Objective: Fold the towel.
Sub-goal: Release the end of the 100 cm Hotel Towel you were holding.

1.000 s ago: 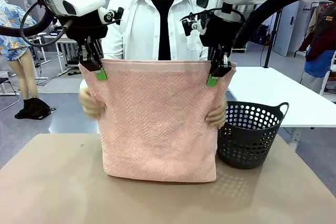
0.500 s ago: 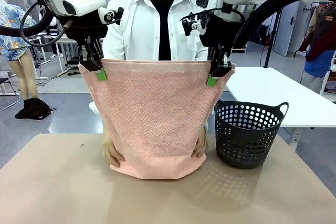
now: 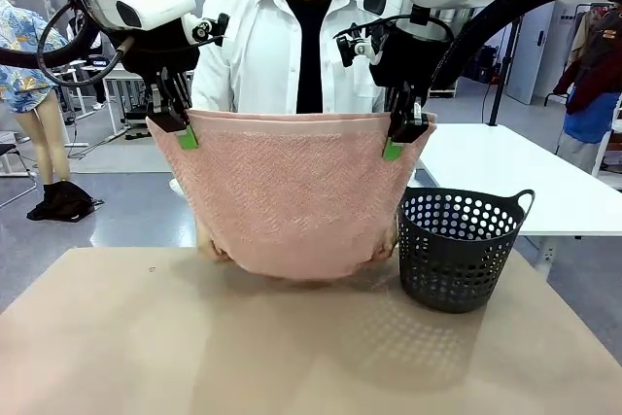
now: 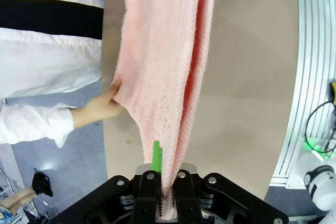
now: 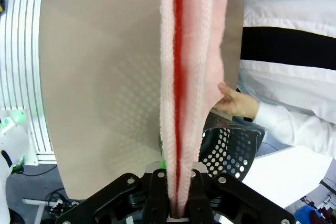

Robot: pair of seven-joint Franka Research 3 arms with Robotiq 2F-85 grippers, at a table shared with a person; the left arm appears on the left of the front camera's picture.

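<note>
a salmon-pink rectangular terry-cloth towel (image 3: 292, 191) hangs over the tan table (image 3: 146, 337). its top corners are pinched, one in the left gripper (image 3: 185, 133) and one in the right gripper (image 3: 394, 146), both claws clamped narrow on the cloth. the person's hands (image 4: 102, 109) hold the lower corners up behind it, so the towel sags in a u just above the tabletop. a dark perforated plastic basket (image 3: 457, 250) stands just beside it. this looks like the first halving fold, bottom edge to top. the next move calls for both claws to hold level and taut while the edges are brought together.

The towel (image 3: 292, 191) hangs over the table (image 3: 126, 337), basket (image 3: 462, 250) at its right.
</note>
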